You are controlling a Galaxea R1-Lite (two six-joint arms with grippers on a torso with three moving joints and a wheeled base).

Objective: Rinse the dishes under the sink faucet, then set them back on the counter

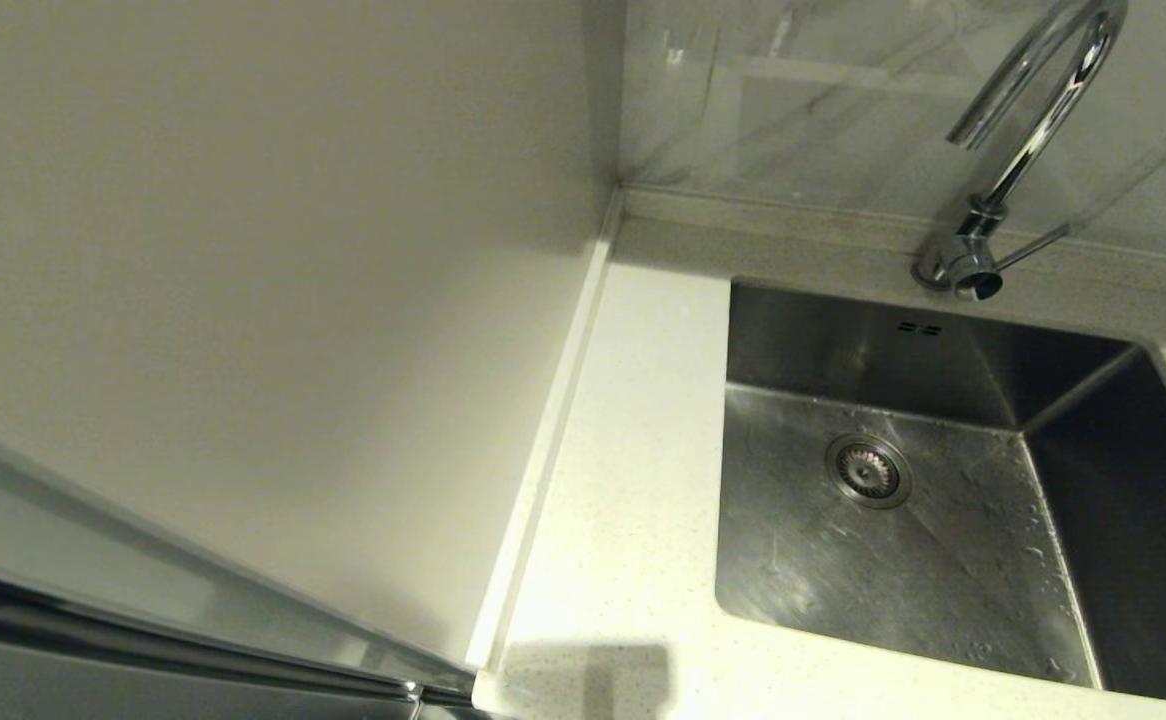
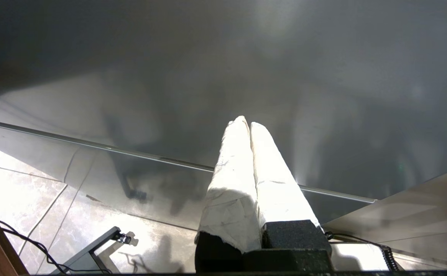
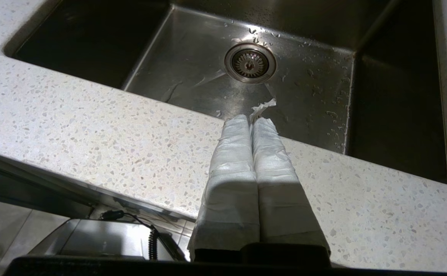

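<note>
No dishes show in any view. The steel sink (image 1: 943, 560) lies at the right of the head view, wet, with its round drain (image 1: 868, 470) and overflow slots (image 1: 919, 327). The chrome faucet (image 1: 1033, 110) rises behind it, side lever (image 1: 1033, 245) at its base. The speckled counter (image 1: 633, 450) runs left of the sink. Neither gripper appears in the head view. My right gripper (image 3: 252, 119) is shut and empty, hovering over the counter's (image 3: 93, 126) front strip, tips at the sink's (image 3: 308, 88) near rim. My left gripper (image 2: 245, 122) is shut and empty, low beside a grey cabinet front.
A plain cream wall panel (image 1: 273, 300) fills the left of the head view, and a marble backsplash (image 1: 823, 100) stands behind the sink. The left wrist view shows floor tiles (image 2: 28, 184), a cable (image 2: 28, 241) and a metal stand (image 2: 93, 245).
</note>
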